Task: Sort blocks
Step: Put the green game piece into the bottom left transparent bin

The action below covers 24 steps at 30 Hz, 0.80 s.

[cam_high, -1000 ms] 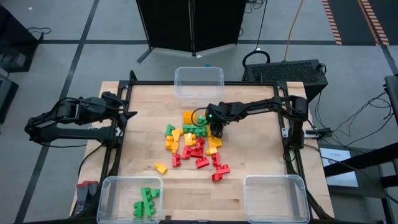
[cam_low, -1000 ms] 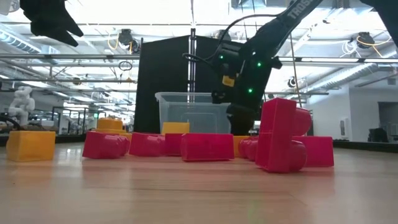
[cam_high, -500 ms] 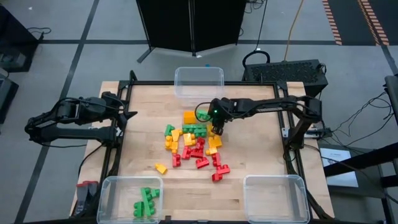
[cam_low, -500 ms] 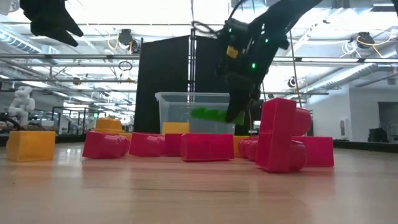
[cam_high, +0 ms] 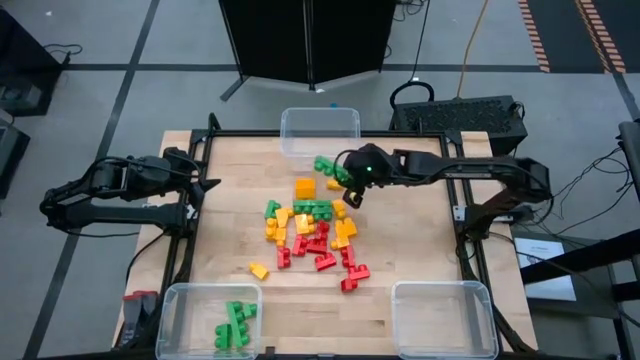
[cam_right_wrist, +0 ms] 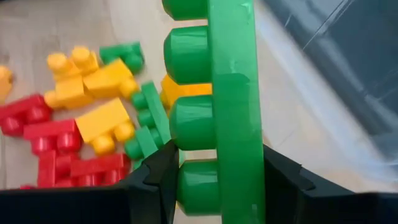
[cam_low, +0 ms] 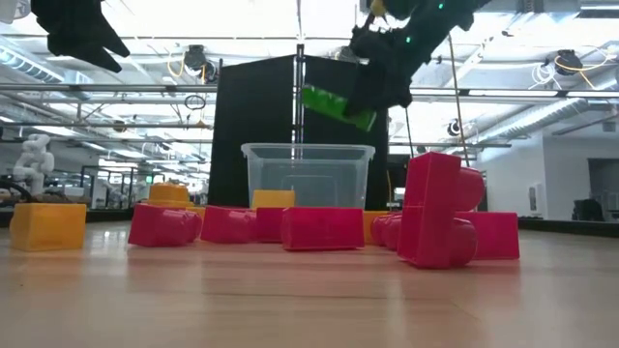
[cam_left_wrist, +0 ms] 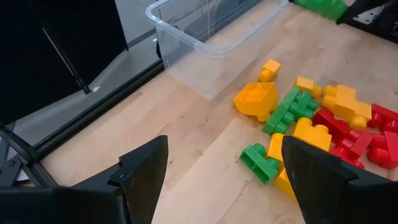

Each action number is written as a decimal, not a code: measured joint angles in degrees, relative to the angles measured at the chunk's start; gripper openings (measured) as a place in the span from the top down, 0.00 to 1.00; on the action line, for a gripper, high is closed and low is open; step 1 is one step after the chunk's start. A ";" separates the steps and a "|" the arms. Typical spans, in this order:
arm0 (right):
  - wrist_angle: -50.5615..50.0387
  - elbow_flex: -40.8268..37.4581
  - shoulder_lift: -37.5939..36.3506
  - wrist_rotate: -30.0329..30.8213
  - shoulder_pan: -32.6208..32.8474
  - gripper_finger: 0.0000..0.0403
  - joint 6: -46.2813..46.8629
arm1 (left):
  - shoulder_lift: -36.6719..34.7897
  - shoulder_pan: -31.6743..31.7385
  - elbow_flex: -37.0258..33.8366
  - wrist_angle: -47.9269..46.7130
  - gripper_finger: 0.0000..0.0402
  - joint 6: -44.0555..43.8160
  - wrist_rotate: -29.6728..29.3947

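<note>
A wooden worktop [cam_high: 410, 250] carries a heap of blocks [cam_high: 312, 232] at its middle. The right gripper [cam_high: 347, 181], clamped on a green block [cam_high: 327, 168], holds it lifted between the heap and the far-edge bin [cam_high: 320, 134]. This looks like the carry step; next it needs a bin, probably the near-left one [cam_high: 190, 315] holding green. The left gripper [cam_high: 205, 181] waits, fingers apart, at the left edge.

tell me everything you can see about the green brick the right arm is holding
The long green studded plastic brick is glossy, with a row of round studs along one side. It is clamped between the two dark fingers of the right claw, lifted clear of the wooden table and tilted in the low view. It hangs above the pile's far edge, near the clear plastic rectangular bin at the table's far side. Only the fingers touch it.
</note>
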 joint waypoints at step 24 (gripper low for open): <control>24.60 0.04 -4.32 1.56 6.82 0.63 -0.74 | 0.01 0.00 0.00 0.01 0.28 0.01 0.00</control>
